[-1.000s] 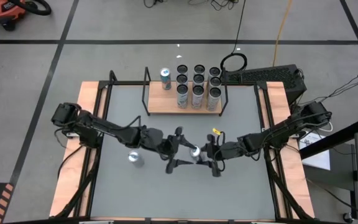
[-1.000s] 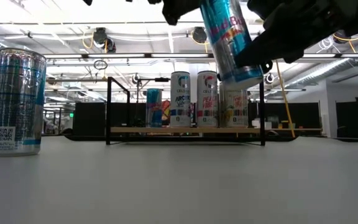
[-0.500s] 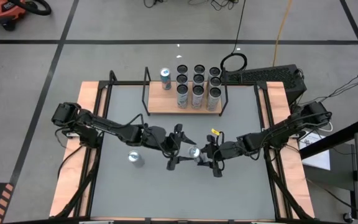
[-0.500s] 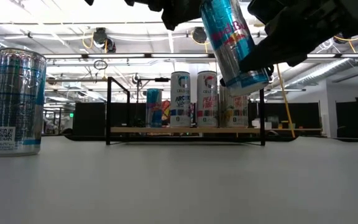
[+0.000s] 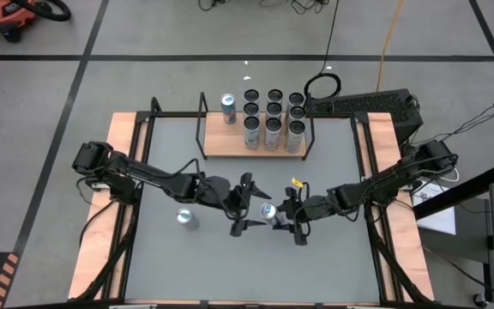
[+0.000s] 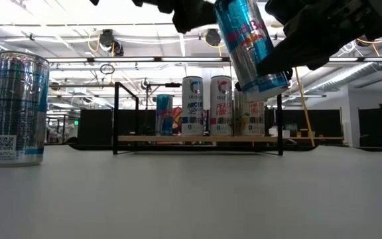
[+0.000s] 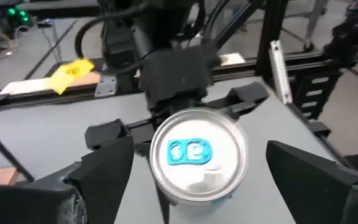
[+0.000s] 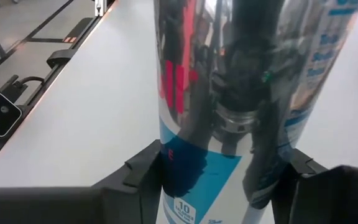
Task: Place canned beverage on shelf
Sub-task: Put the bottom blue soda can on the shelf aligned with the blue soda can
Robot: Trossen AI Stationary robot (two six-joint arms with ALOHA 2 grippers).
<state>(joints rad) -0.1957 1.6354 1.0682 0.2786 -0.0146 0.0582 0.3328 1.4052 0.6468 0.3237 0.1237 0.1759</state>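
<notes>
Jaws on the right gripper (image 5: 286,217) were clamped on a blue-and-silver can (image 5: 269,212), one finger on each side of its body, as the right wrist view showed with the can (image 8: 229,106) filling the space between the dark fingers (image 8: 143,174). Held above the grey tabletop (image 5: 333,257) near its middle, the can (image 6: 249,43) hung tilted in the low view, its lower end clear of the surface. Facing it, the left gripper (image 5: 245,206) had its jaws spread wide, one finger on each side of the can's top and apart from it; the left wrist view showed the lid with its blue tab (image 7: 191,152) between the open fingers (image 7: 104,168), not touched by them. The shelf (image 5: 221,144), a light-wood board with a black rod frame, stood at the far side of the table, well apart from the held can. It carried a block of upright cans (image 5: 273,120) toward its right end and one single can (image 5: 228,107) to their left. Another can (image 5: 186,219) stood upright on the tabletop near the left arm
</notes>
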